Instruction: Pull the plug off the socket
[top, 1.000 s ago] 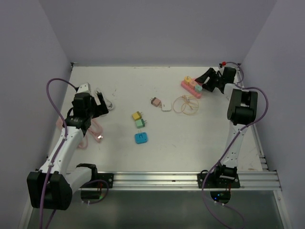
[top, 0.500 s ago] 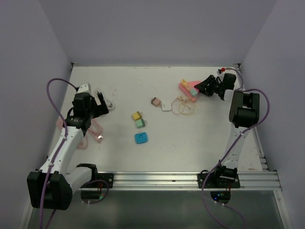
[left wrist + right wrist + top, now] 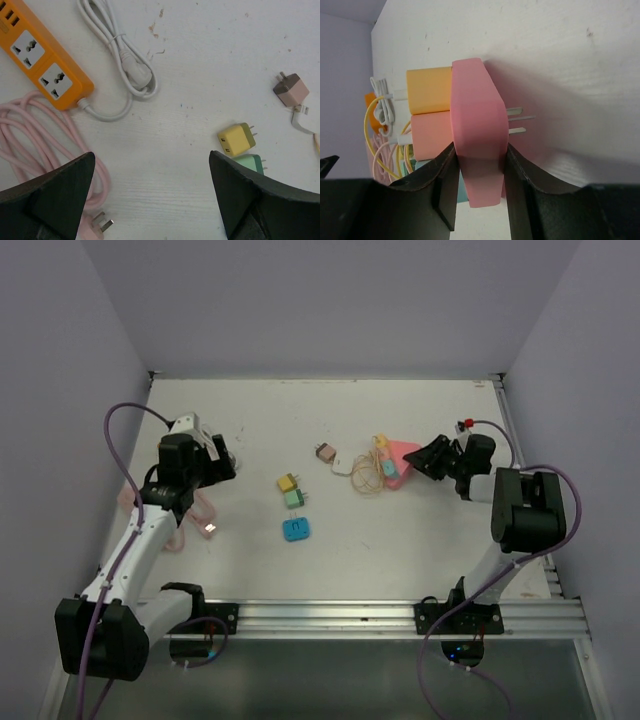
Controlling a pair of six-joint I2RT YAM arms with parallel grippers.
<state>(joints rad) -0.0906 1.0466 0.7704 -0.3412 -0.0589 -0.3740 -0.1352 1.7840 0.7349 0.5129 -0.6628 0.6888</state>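
The pink socket block (image 3: 476, 130) is held on edge between my right gripper's (image 3: 479, 155) fingers, its metal prongs (image 3: 517, 120) pointing right. An orange-yellow plug (image 3: 427, 91), a salmon plug (image 3: 431, 136) and a teal one below them sit in its left face. In the top view the socket (image 3: 400, 453) is right of the table's centre, with my right gripper (image 3: 425, 458) shut on it. My left gripper (image 3: 222, 462) is open and empty at the left, hovering over the table (image 3: 150, 190).
Yellow (image 3: 287, 482), green (image 3: 294, 498) and blue (image 3: 296, 529) chargers lie mid-table. A brown-pink charger (image 3: 325, 452) lies near them and a yellow cable coil (image 3: 368, 472) trails from the socket. An orange power strip (image 3: 42, 60), a white cable (image 3: 125, 65) and a pink cable (image 3: 40, 135) lie below the left gripper.
My right gripper has dragged the pink socket with its plugs from the far right toward the middle and nearer; the cable coil followed. My left gripper shifted slightly.
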